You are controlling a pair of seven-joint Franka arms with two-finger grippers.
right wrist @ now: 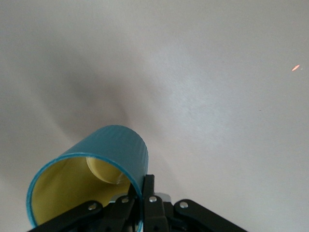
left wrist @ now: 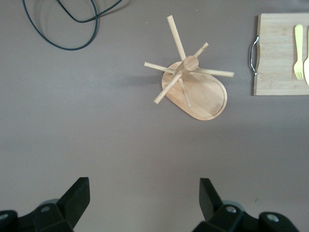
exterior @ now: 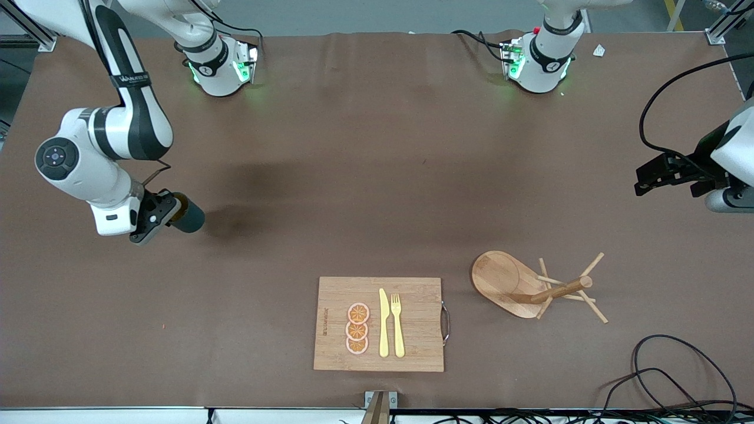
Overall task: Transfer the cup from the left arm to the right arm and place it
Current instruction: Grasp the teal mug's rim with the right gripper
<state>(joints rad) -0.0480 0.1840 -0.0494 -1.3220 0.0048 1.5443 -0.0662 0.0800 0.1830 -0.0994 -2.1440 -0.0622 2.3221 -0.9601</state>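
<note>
The cup [exterior: 189,218] is dark teal outside and mustard yellow inside [right wrist: 72,188]. It lies tilted on its side in the air, above bare table at the right arm's end. My right gripper [exterior: 168,213] is shut on the cup's wall at the rim, one finger inside and one outside [right wrist: 144,193]. The cup's handle is hidden. My left gripper [exterior: 645,179] hangs open and holds nothing, over the table's edge at the left arm's end. In the left wrist view its fingers [left wrist: 77,191] stand wide apart over bare brown table.
A wooden mug tree [exterior: 530,285] [left wrist: 193,82] stands on its oval base. Beside it a wooden cutting board [exterior: 412,347] [left wrist: 275,72] carries orange slices, a yellow knife and a fork. Black cables [exterior: 677,371] [left wrist: 63,43] lie near the corner at the left arm's end.
</note>
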